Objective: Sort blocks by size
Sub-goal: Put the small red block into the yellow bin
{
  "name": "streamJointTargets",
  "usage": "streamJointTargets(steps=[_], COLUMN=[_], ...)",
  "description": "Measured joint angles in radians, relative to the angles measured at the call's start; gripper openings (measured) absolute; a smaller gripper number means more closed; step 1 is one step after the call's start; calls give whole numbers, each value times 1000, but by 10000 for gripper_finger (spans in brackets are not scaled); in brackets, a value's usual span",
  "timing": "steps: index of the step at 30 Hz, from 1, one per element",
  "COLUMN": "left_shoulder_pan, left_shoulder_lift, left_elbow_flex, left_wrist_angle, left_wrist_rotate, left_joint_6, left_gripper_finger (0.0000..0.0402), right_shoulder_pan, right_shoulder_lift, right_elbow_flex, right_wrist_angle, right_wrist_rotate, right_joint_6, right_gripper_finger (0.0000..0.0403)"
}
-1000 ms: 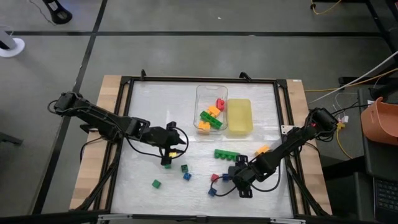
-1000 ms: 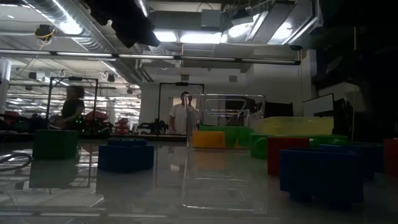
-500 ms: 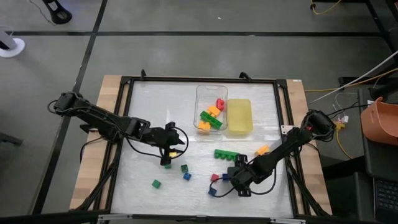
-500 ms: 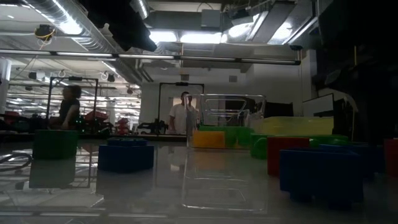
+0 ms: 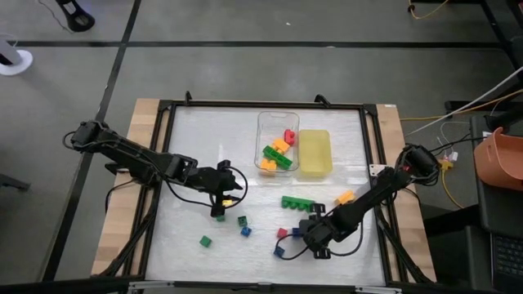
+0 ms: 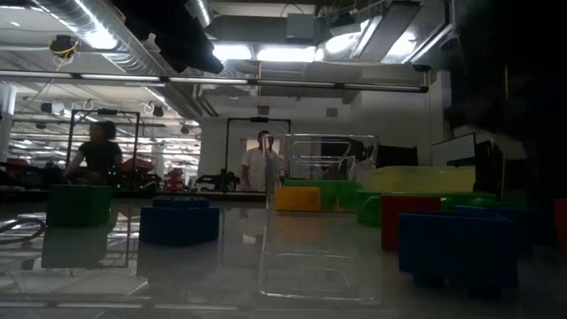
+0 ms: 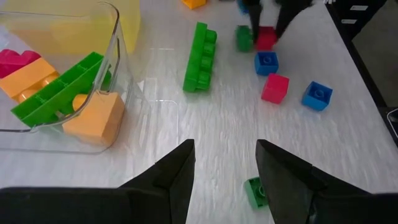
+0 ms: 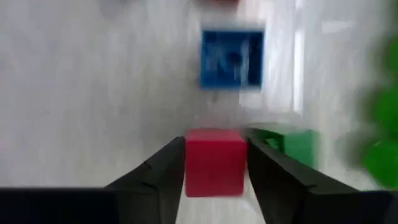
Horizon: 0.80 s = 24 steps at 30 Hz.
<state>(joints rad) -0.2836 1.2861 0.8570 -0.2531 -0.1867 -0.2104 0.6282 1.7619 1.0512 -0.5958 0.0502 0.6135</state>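
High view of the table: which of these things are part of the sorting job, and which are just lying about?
Part of the job: red cube gripped by the right gripper; long green bar; orange block; blue cube; green cube; sorted blocks in the clear tray; yellow tray.
Lying about: orange bucket; cables beside the table.
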Motion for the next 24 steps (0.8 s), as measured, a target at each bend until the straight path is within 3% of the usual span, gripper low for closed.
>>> streamJointTargets(steps=[6,16,24], left_shoulder_pan=[0,0,0], left_shoulder_lift=[0,0,-1], left_elbow_flex=[0,0,0], left_wrist_angle=[1,2,3], left_wrist_rotate=[0,0,0], left_joint_6=[0,-1,-14], left_gripper_finger=[156,156,156], right_shoulder_pan=[-1,-7,-85], right_shoulder_lift=[-1,-1,-2], right_elbow_flex=[0,10,201], right_wrist_angle=[-15,-19,-340], right_wrist_rotate=[2,9,46], right_joint_6=[10,6,-124], right_gripper_finger=[145,147,145])
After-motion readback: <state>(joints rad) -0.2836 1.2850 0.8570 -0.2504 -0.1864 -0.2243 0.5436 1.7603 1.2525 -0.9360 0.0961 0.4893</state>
